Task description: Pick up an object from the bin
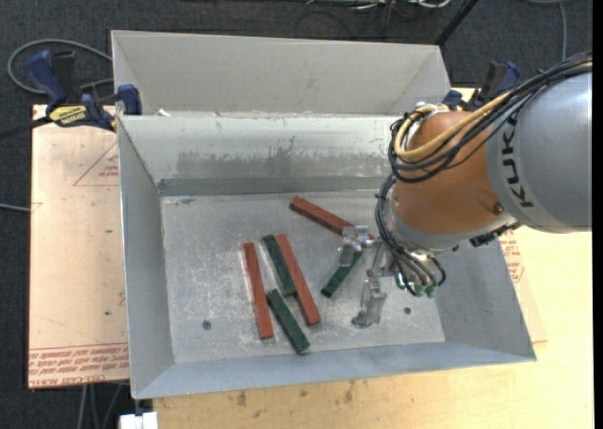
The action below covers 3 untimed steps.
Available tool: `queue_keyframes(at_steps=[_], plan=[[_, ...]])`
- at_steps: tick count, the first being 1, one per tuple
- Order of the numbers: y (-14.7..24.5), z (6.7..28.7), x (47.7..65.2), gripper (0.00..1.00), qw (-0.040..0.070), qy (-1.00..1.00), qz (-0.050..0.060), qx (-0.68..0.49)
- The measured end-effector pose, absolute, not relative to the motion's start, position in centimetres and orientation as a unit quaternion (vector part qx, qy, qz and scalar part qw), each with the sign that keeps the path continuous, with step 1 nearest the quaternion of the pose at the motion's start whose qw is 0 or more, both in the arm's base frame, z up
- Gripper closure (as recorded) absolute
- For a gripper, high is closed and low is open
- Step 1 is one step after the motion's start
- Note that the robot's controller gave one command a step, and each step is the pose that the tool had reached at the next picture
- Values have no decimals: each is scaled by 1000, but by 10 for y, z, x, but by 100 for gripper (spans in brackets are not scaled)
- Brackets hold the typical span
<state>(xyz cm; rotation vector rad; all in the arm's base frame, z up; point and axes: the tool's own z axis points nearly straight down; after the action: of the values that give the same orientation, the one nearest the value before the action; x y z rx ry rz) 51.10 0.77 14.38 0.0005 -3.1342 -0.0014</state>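
Orange cover (pixel 443 182) and looped cables on the robot's wrist stand highest in the camera view. Below them the gripper (pixel 361 281) hangs low over the right half of the bin floor (pixel 203 267). It is released, its two metal fingers (pixel 368 309) spread apart with nothing seen between them.

Just beside its left side lies a short dark green stick (pixel 336 279), flat on the floor and slanted. This is the nearest thing to take. It looks like a thin, stiff, light bar, probably wood or plastic, not fragile. It sits low, so the fingers would likely have to come right down to the floor and close across its narrow width near the middle. On bare metal it may skid or turn if only one finger meets it first.

A red-brown stick (pixel 320 216) lies a little farther back, near the rear wall, apart from the green one. Well to the left, four more sticks lie close together, two red-brown (pixel 258 290) and two dark green (pixel 287 321), some touching or overlapping.

The floor is scuffed grey metal, flat and hard, with sloping walls (pixel 141 229) all round. The short stick has open floor about it, so there seems to be room for the approach.
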Motion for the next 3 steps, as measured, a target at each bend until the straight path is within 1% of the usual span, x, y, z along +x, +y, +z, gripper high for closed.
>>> queue_keyframes(at_steps=[1,3], plan=[[-9,69,560,0,0,-988,0,156],[-8,69,561,0,-1,-988,-1,153]])
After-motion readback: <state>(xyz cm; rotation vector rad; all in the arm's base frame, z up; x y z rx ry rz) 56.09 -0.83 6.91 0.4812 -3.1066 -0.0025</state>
